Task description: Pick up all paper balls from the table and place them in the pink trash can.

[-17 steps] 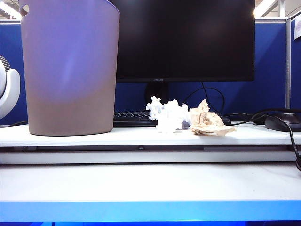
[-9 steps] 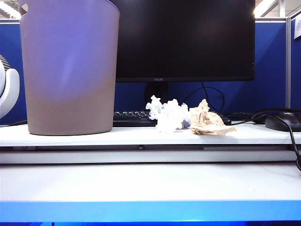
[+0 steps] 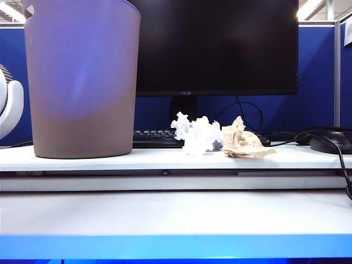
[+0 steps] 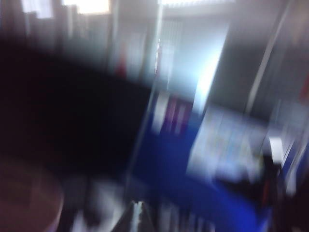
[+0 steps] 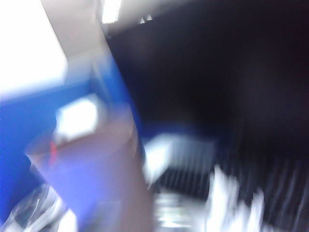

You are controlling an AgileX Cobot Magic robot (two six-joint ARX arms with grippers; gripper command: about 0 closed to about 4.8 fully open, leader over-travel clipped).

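The table's (image 3: 165, 217) front ledge lies bare. Behind the paper balls (image 3: 220, 137) stand a keyboard (image 3: 154, 137) and monitor (image 3: 217, 47); the pink trash can (image 3: 82, 82) stands leftward.

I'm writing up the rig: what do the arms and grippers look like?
Cannot tell. Neither arm shows in the exterior view, and both wrist views are smeared by motion blur, so neither the left gripper nor the right gripper can be made out.

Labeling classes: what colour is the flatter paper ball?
Tan-brown paper ball; clearest in the exterior view.
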